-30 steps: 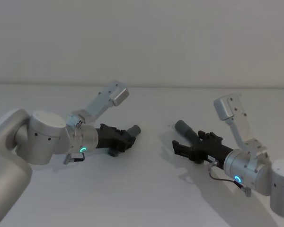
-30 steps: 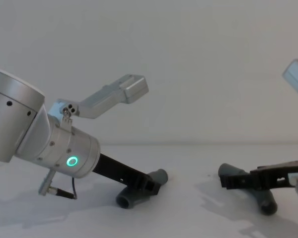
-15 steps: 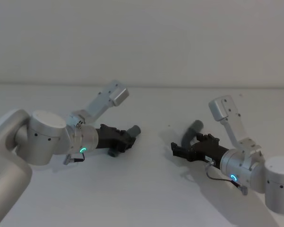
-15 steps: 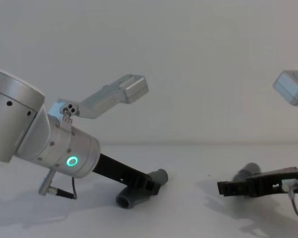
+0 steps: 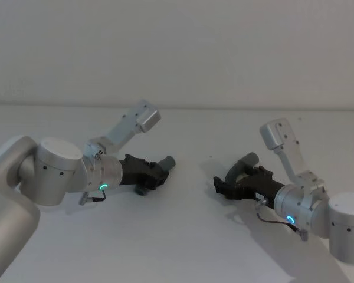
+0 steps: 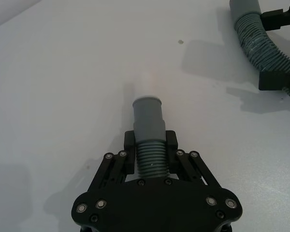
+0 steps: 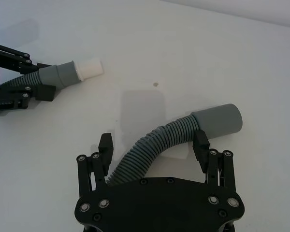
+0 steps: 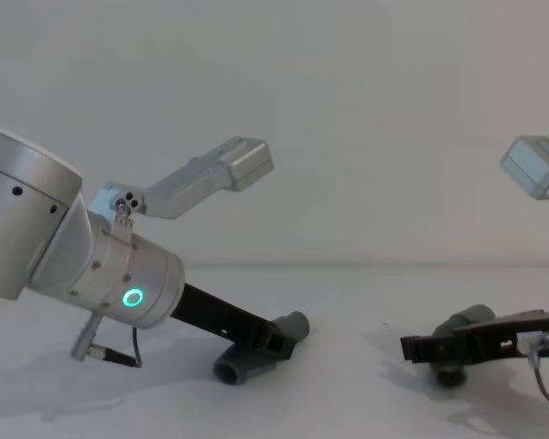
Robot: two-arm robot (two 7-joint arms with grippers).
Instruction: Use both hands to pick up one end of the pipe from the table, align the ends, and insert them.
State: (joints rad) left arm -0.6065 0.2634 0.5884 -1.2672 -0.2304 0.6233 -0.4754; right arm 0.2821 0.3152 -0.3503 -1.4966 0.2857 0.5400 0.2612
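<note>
My left gripper (image 5: 158,171) is shut on the ribbed part of one grey pipe piece (image 6: 147,116), low over the white table (image 5: 183,236). That piece's free end with its white inner sleeve (image 7: 89,67) points toward the right arm. The other pipe piece (image 7: 217,123) curves across the table between the fingers of my right gripper (image 5: 239,180), which stand wide open around it. Its wide grey collar lies just past one fingertip (image 7: 199,142). In the chest view the left-hand pipe piece (image 8: 293,323) juts from the left gripper (image 8: 274,340), and the right-hand pipe piece (image 8: 462,320) lies behind the right gripper (image 8: 439,347).
The table is plain white with a pale wall behind it. A small dark speck (image 7: 156,83) marks the surface between the two grippers. Bare tabletop lies in front of both arms.
The right gripper has shifted slightly left and turned. The pipe piece between its fingers has swung, so its collar now points far-right instead of far-left. The left arm has not moved.
</note>
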